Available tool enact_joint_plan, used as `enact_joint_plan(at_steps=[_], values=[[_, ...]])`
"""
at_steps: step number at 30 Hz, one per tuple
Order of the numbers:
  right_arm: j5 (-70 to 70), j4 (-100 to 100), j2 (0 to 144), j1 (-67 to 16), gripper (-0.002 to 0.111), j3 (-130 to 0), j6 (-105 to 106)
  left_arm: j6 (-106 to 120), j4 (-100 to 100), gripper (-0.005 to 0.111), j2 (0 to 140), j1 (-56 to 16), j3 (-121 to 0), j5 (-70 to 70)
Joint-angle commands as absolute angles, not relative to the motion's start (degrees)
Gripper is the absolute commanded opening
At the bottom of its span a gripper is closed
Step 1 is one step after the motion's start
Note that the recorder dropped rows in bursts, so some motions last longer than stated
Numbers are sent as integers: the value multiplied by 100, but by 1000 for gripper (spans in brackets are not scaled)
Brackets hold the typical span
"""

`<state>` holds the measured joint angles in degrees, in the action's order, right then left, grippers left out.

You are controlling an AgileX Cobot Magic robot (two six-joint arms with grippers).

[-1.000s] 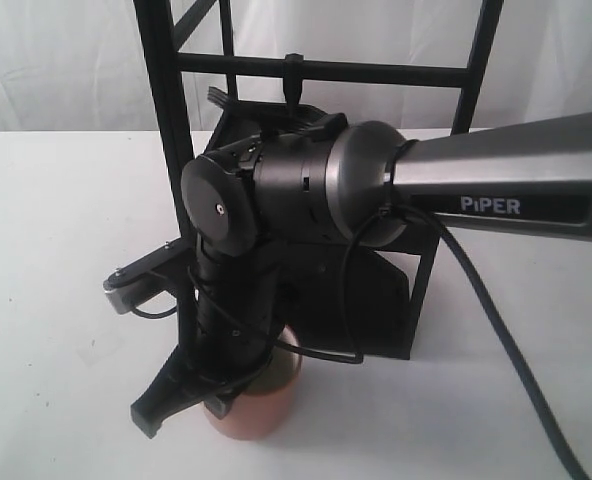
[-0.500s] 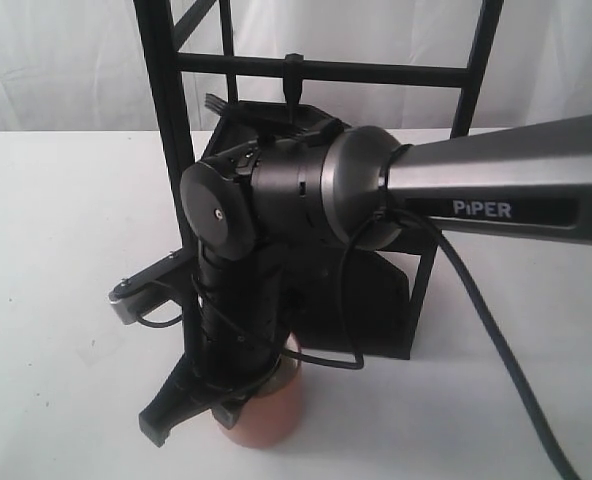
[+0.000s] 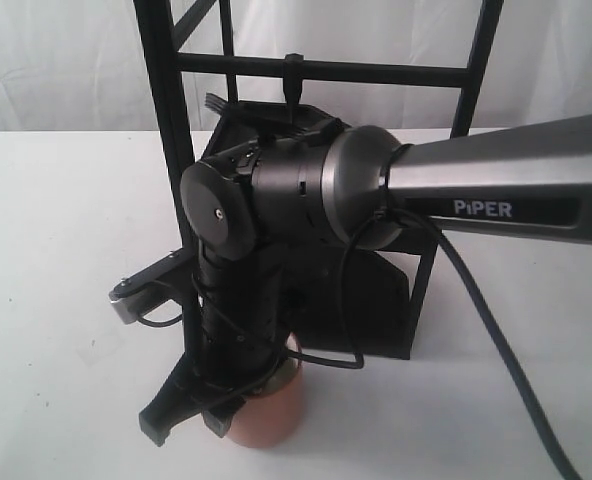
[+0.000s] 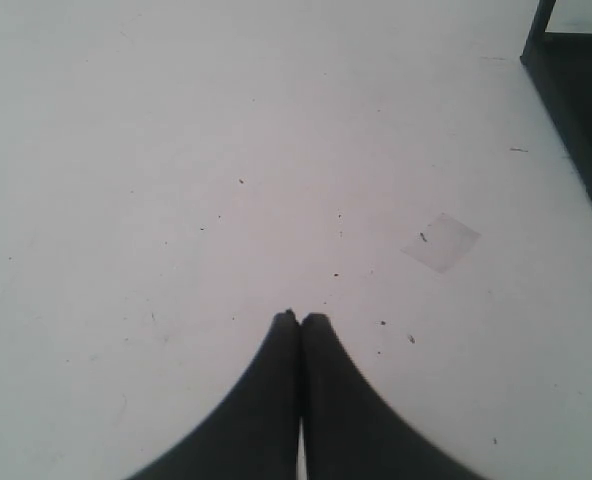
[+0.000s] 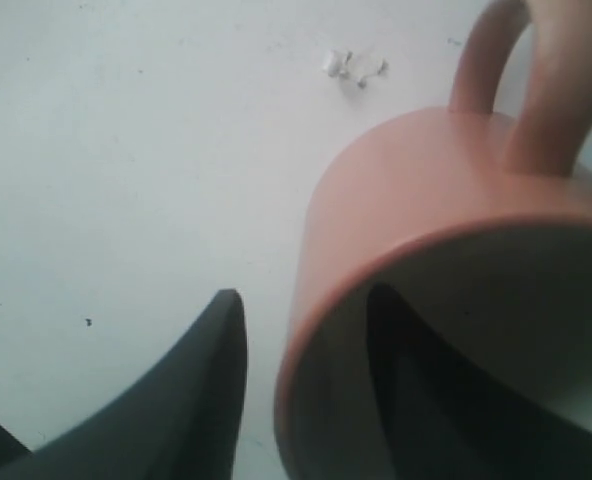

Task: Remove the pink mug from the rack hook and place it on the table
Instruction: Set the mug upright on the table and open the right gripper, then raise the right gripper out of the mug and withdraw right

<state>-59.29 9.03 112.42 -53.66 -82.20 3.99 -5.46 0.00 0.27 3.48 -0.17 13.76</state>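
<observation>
The pink mug stands upright on the white table in front of the black rack, off the small rack hook on the top crossbar. My right gripper reaches down over the mug from the right arm. In the right wrist view the mug fills the right half of the frame, its handle pointing away. One finger is outside the wall with a strip of table showing between them, and the other is inside the cream cup, so the right gripper is open. The left gripper is shut and empty above bare table.
The rack's black angular shelf stands right behind the mug, and a corner of the rack's base shows in the left wrist view. A black cable hangs from the right arm. Small white crumbs lie on the table beyond the mug.
The right gripper and mug moved slightly right and down over the first half second, then held still. The fingers look a little more spread now. The left arm's motion cannot be judged.
</observation>
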Motion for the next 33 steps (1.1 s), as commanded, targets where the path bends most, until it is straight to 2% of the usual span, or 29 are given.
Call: enact_joint_plan(at_steps=[1, 8, 15, 26, 29, 33], values=[[-5926, 896, 11224, -5360, 40, -8255, 227, -554, 0, 0, 0, 320, 0, 1416], [-6472, 896, 10903, -5360, 39, -8526, 215, -554, 0, 0, 0, 320, 0, 1416], [-6377, 630, 10297, -5360, 39, -8600, 215, -554, 0, 0, 0, 320, 0, 1416], [-6996, 591, 10088, -5360, 39, -8600, 140, -554, 0, 0, 0, 320, 0, 1416], [-6996, 591, 9987, -5360, 31, -8587, 119, -554, 0, 0, 0, 320, 0, 1416], [-6981, 580, 9779, -5360, 14, -8587, 119, -554, 0, 0, 0, 320, 0, 1416]])
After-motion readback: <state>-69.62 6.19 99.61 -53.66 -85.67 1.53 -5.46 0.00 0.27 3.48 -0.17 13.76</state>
